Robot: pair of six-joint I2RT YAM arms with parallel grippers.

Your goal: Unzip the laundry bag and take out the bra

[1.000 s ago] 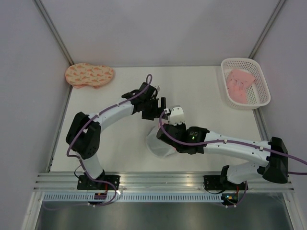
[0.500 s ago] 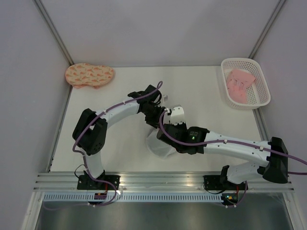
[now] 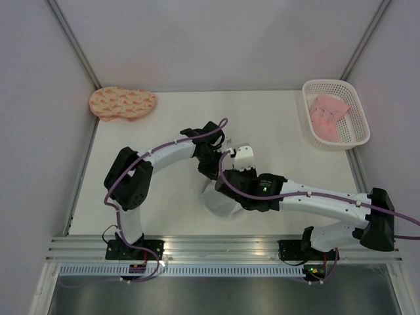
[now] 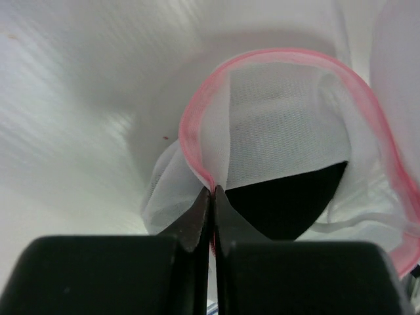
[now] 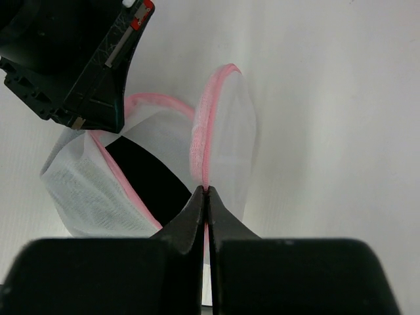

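Laundry bag (image 3: 220,205) at the middle of the surface (image 3: 282,125), mouth agape, black bra (image 4: 289,203) inside — left claw (image 4: 211,197) and right claw (image 5: 205,191) each clamped on its pink rim (image 4: 197,125). Draw the rims apart evenly — a jerk could slip the mesh.

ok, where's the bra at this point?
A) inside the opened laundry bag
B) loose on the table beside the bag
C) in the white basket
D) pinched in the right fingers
A: the left wrist view shows the black bra sitting inside the laundry bag, past its opened pink rim. The left fingers and right fingers are shut on that rim only, not on the bra.
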